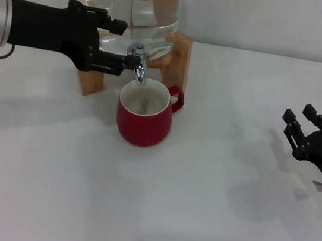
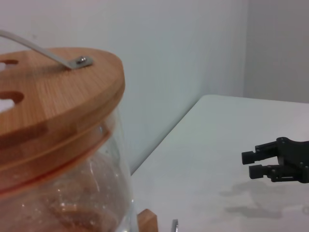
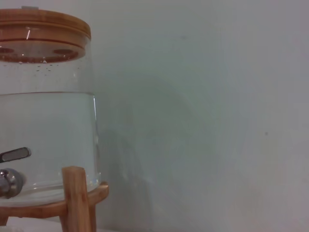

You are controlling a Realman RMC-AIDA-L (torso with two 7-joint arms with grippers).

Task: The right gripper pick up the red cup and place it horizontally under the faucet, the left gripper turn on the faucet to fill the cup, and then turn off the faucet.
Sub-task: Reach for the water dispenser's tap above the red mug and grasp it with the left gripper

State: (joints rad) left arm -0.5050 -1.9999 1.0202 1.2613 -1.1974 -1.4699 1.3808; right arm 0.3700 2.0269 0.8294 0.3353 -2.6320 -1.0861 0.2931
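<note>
On a white desk point(image 1: 195, 221) against a pale wall, the left gripper point(image 1: 129, 47) clamps the faucet point(image 1: 138, 63) above the red cup point(image 1: 143, 120); the right gripper point(image 1: 301, 125) sits apart, fingers spread.

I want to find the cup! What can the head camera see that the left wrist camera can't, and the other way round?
Only the head view shows the red cup standing under the faucet, with the left gripper at the faucet. Only the left wrist view shows the jar's wooden lid with its metal strap. Both show the glass jar, the white table and the right gripper, which sits open, off to the side.
</note>
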